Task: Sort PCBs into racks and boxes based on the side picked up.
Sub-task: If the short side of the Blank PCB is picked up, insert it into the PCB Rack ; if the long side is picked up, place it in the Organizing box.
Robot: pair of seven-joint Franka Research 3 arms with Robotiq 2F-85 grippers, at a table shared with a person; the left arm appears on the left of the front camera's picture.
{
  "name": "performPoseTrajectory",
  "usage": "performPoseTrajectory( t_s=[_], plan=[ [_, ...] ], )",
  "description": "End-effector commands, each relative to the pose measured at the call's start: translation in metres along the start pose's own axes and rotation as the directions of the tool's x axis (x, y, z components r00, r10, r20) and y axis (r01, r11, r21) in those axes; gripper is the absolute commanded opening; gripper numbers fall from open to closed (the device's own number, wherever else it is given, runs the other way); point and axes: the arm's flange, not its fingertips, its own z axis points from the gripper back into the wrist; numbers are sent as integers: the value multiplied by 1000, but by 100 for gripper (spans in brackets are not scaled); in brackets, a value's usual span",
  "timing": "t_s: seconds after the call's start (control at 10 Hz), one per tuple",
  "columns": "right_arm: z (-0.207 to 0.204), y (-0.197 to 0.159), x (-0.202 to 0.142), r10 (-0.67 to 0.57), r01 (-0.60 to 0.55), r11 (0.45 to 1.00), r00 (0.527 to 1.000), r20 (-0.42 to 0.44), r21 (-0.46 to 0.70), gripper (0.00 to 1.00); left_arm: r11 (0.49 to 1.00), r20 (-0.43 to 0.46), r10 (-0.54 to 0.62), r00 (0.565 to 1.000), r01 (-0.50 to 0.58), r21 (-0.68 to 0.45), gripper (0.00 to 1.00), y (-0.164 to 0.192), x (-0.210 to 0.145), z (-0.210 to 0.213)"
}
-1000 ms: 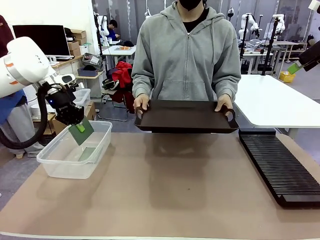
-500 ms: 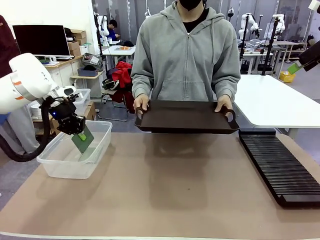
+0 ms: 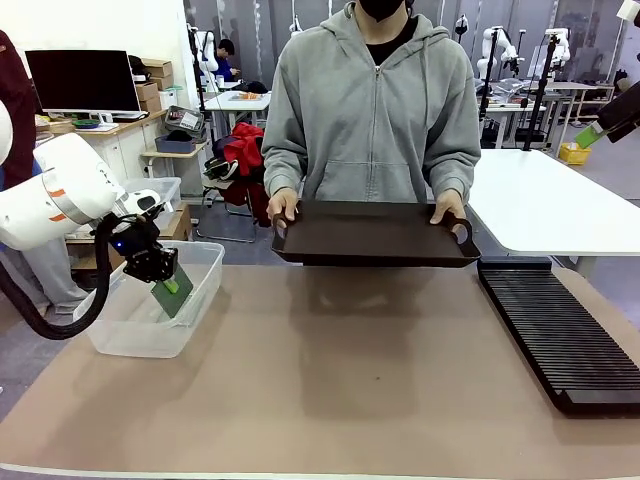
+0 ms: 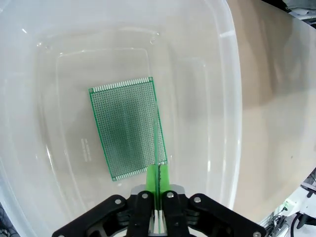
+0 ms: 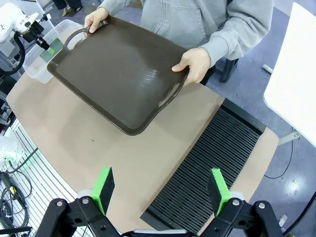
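My left gripper [image 3: 166,279] is shut on a green PCB [image 3: 175,293], held tilted down inside the clear box [image 3: 205,258] at the table's left. In the left wrist view the held PCB [image 4: 158,140] shows edge-on between the green pads [image 4: 152,177]. Another green PCB [image 4: 127,127] lies flat on the box [image 4: 224,89] floor just under it. My right gripper [image 5: 160,190] hangs open and high over the black rack [image 5: 212,163], with nothing between its fingers. The rack [image 3: 560,335] lies along the table's right side.
A person at the far side holds a dark brown tray [image 3: 375,235] by both handles above the table's far edge; the tray [image 5: 123,74] looks bare. The brown table mat [image 3: 350,380] spreads between box and rack. A white table [image 3: 550,200] stands behind the rack.
My left gripper has moved lower into the box with the PCB still in it. The person and tray have stayed put.
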Motion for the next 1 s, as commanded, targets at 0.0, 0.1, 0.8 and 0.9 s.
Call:
performPoseTrajectory(
  t_s=[0.0,0.1,0.8,0.9],
  plan=[
    [-1,0,-1,-1,1,1000,1000,-1,1,100,1000,41,-1,999,2,-22,3,7,-8,-12],
    [-1,0,-1,-1,1,1000,1000,-1,1,100,999,45,8,999,-7,-36,3,9,-8,-17],
    [-1,0,-1,-1,1,1000,1000,-1,1,100,997,5,50,999,-50,-61,23,20,-15,-34],
    [-1,0,-1,-1,1,1000,1000,-1,1,100,997,4,52,999,-52,-59,28,21,-14,-34]
  ],
)
